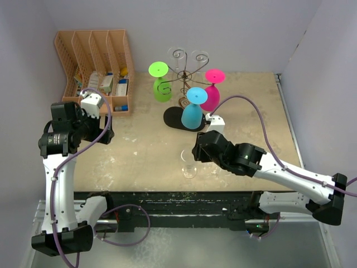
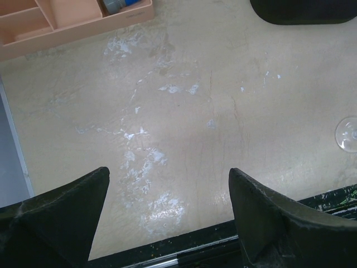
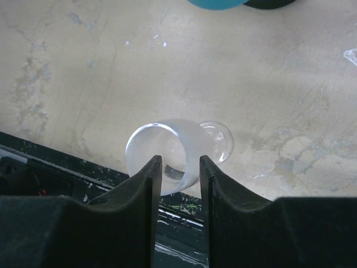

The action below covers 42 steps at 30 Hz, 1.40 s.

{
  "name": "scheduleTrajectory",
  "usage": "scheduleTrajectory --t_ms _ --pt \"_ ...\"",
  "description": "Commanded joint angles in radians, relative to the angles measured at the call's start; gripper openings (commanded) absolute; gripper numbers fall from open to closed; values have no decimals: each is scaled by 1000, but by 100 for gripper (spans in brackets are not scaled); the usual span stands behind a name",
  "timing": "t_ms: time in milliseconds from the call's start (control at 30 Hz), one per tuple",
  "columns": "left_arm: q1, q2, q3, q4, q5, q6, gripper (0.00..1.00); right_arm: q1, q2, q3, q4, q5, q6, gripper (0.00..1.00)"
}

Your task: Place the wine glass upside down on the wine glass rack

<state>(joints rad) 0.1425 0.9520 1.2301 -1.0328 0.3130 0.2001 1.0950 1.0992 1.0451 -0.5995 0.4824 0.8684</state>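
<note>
No text, brand, number or sign can be read in any view. The small white, green and blue packets (image 1: 107,84) standing in the peach plastic slotted organizer (image 1: 68,53) carry printed patches of colour — too small and blurred to make out as letters or figures.

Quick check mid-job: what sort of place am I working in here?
Probably a robot lab test cell, not a kitchen: plain pale walls box in a scuffed beige tabletop, with staged props, a dark-brown wire wine glass rack and a peach plastic slotted organizer.
</note>
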Motion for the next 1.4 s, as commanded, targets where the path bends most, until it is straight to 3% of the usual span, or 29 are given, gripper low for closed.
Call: scheduleTrajectory --t_ms 0,467,1000,1367 --pt "-5 -17 -1 40 -5 -20 90 6 2 80 9 44 -56 37" --pt "-6 -24 -1 40 3 -18 88 5 59 109 -124 89 -51 38" --pt "-7 -30 -3 42 2 -17 89 6 102 41 -85 9 -78 38" --pt "-7 -41 -3 42 -1 -18 89 5 139 30 -91 -1 -82 27"
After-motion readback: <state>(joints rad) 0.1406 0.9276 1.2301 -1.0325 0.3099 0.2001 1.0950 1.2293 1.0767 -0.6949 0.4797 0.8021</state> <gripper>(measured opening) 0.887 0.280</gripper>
